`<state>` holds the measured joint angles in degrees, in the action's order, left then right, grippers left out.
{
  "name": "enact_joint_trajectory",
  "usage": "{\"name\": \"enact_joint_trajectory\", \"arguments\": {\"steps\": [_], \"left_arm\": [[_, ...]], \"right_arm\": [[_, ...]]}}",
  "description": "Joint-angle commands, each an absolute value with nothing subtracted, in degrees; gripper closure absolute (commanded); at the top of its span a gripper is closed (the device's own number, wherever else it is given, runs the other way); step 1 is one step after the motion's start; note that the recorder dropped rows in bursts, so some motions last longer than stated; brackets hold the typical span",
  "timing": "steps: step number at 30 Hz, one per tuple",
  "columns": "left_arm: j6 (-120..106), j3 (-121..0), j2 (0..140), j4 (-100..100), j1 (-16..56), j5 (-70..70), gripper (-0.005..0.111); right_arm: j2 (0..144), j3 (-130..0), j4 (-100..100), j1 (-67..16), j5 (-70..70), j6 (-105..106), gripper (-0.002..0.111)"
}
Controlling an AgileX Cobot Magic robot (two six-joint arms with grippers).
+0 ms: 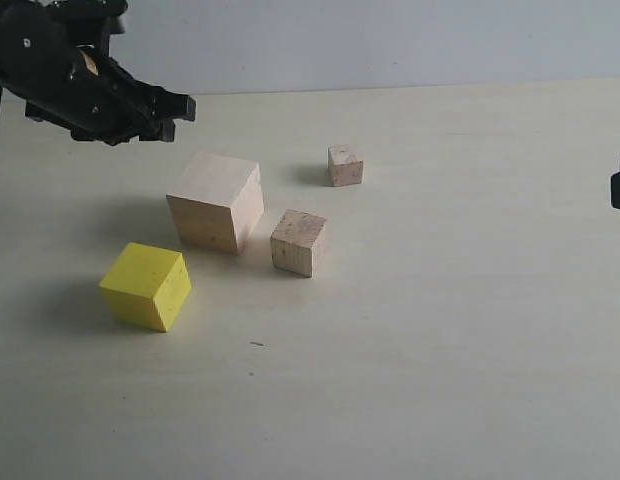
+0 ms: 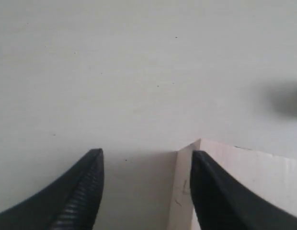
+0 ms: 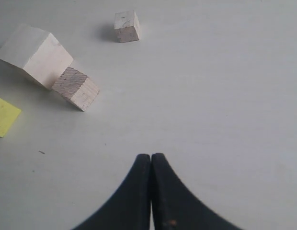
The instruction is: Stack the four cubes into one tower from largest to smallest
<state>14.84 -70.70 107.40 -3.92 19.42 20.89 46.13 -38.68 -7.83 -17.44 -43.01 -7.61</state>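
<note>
A: Pale bench (image 1: 440,350) is meeting a grey wall (image 1: 390,40). Yellow cube (image 1: 146,286) and bare-wood big cube (image 1: 216,200), mid cube (image 1: 298,242) and small cube (image 1: 345,165) are sitting unstacked, left-centre.
B: Left pincer (image 1: 178,116) is hovering released; right pincer (image 3: 151,157) is showing clenched.

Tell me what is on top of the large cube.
Nothing: the top of the large cube is bare. The open left gripper is higher up, not touching it. The cube's underside is hidden.

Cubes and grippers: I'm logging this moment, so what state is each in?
Large cube: unstacked, top bare.
Yellow cube: unstacked, ungripped.
Medium cube: unstacked, ungripped.
Small cube: unstacked, ungripped.
Left gripper: open, empty.
Right gripper: shut, empty.
</note>
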Motion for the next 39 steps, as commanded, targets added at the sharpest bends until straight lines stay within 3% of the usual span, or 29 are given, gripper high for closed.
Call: {"name": "enact_joint_trajectory", "arguments": {"steps": [1,17,39], "left_arm": [[15.3,-71.4,111.2,-4.4,18.3,20.6,0.053],[15.0,-71.4,114.5,-3.7,25.2,27.4,0.053],[12.2,-71.4,114.5,-3.7,26.1,23.5,0.053]], "right_arm": [[46.1,-39.2,-7.3,-17.7,-43.1,-7.5,0.108],[46.1,-39.2,-6.9,-17.7,-43.2,-7.5,0.108],[46.1,-39.2,-6.9,-17.7,-43.2,-7.5,0.108]]}}
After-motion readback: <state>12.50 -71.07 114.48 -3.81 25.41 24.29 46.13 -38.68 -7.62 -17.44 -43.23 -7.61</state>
